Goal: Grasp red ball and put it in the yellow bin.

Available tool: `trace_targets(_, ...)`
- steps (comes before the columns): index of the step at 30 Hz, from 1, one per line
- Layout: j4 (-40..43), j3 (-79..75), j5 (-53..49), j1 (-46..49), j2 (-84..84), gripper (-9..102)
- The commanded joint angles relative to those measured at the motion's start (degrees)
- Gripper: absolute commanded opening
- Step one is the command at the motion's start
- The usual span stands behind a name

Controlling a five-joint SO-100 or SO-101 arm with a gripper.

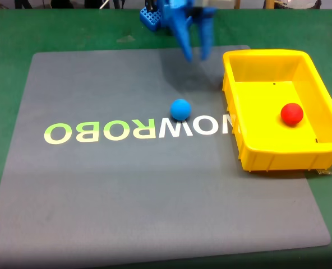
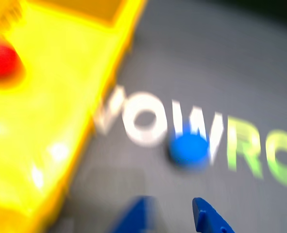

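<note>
So, the red ball sits inside the yellow bin, on the bin floor toward the right wall in the fixed view, touching nothing but the floor as far as can be seen. Bin stands at the right edge of the grey mat, partly covering the last letters of the printed lettering; lettering reads upside down in this view, white at the bin end and yellow-green at the far left. Blue ball rests on the mat just above the white letters, left of the bin, well apart from the red ball and not touching the bin. Blue gripper hangs at the top of the fixed view, above the mat and near the bin's upper left corner, fingers pointing down with a clear gap between them, nothing held. Its shadow falls on the mat below. Green table surface surrounds the mat. Wrist view is heavily motion-blurred: yellow bin fills the left side, red ball a smear at upper left inside it, blue ball on the mat beside the white letters, lettering running to the right edge. Two blue fingertips poke up from the bottom edge, spread apart, with bare mat between them; gripper is empty there as well. Blue ball lies above the fingertips in that view, clear of them.
</note>
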Motion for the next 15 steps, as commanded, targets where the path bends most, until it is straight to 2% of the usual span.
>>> trace_targets(1,8.5,7.8,-0.5,3.2,17.6,0)
trace_targets(7,27.7,14.2,2.2,4.7,32.1,0)
trace_targets(10,32.4,16.7,2.9,7.3,35.2,0)
trace_targets(15,35.8,21.3,0.9,12.7,39.6,0)
